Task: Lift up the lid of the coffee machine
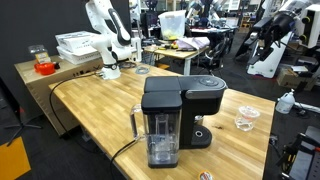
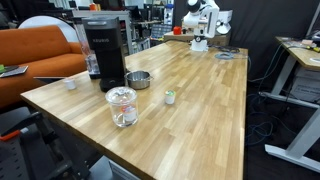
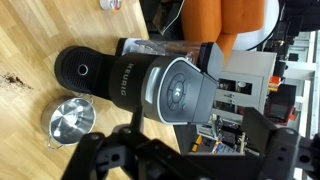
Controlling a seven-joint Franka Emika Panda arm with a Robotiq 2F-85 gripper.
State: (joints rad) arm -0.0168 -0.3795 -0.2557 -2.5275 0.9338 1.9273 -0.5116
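Note:
The coffee machine is a boxy black brewer standing on the wooden table, with a clear handled water tank at its side. It also shows in an exterior view. Its lid, a black rounded top panel, lies down flat. In the wrist view the machine appears turned sideways, and the lid shows its small round mark. My gripper is open and empty, with its dark fingers wide apart, away from the lid. Another white arm stands at the table's far end.
A small silver bowl sits on the table beside the machine and also shows in an exterior view. A clear glass cup and a small white object stand nearby. An orange sofa is behind the machine.

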